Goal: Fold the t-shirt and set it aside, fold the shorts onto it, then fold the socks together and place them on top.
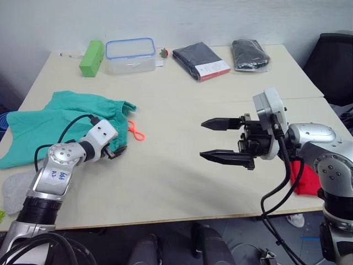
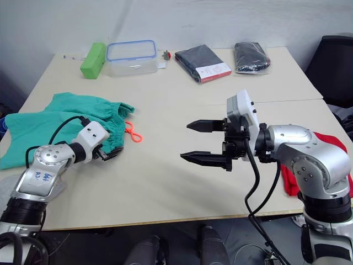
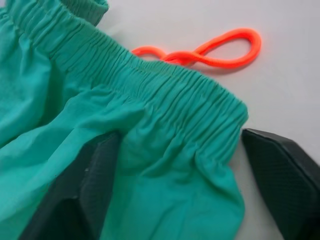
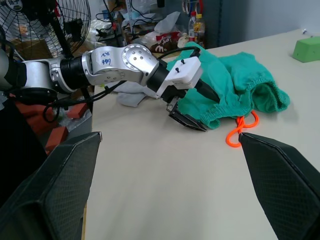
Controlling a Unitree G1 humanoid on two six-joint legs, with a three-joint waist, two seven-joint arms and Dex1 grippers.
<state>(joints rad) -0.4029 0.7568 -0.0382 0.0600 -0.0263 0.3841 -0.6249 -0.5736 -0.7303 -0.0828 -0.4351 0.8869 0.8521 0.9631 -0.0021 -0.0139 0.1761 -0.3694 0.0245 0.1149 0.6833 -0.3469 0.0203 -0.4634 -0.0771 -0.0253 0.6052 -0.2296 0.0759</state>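
The teal-green shorts [image 1: 49, 124] lie spread at the table's left, their orange drawstring [image 1: 135, 131] looped on the table beside the waistband. My left gripper [image 1: 117, 150] is open at the waistband's near corner. One finger [image 3: 80, 190] is over the fabric and the other [image 3: 285, 175] rests on the bare table. My right gripper [image 1: 202, 140] hovers open over the middle right of the table, holding nothing. The red t-shirt [image 2: 331, 142] lies bunched at the table's right edge, mostly hidden behind my right arm. A light grey sock [image 1: 14, 187] lies at the near left edge.
Along the far edge stand a green block [image 1: 92, 57], a clear box with a blue-rimmed lid [image 1: 130, 55] and two dark packaged garments [image 1: 201, 61] [image 1: 251, 54]. A black chair [image 1: 336, 61] stands at the far right.
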